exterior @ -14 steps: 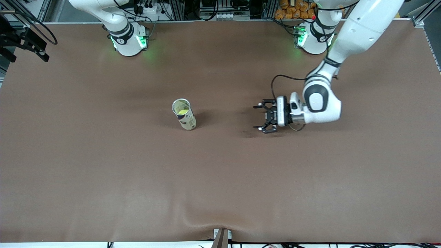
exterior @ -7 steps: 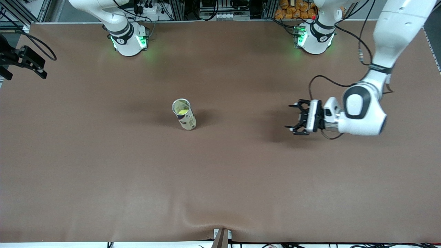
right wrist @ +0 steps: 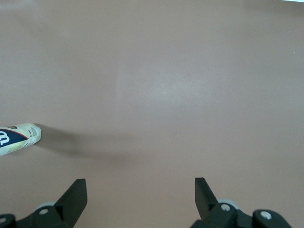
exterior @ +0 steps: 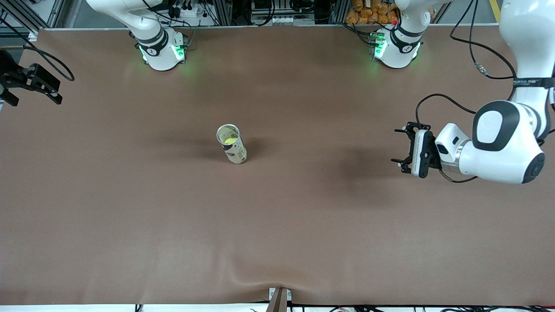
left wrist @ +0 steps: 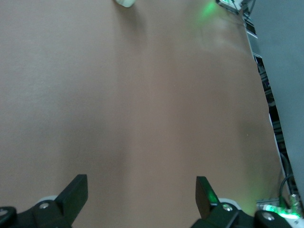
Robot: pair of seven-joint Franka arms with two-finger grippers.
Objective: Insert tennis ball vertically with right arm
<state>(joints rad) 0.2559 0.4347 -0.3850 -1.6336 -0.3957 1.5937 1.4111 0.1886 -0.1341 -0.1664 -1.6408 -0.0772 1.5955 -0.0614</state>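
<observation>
Ball [exterior: 230, 139] sits inside upright can [exterior: 232, 149] mid-counter [exterior: 277, 225]. Right hand [exterior: 32, 84] over the counter's edge, well apart from can, fingers spread, empty. Left hand [exterior: 402, 149] likewise spread, empty.

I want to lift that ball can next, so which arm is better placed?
Left, marginally: its open pincer is over the table level with the can. The right pincer, open too, sits at the table's edge.

Looks like a robotics lab: 2 white robot arms [exterior: 505, 143] on a brown-covered table [exterior: 277, 225], aluminium framing [exterior: 225, 11], cables everywhere.
</observation>
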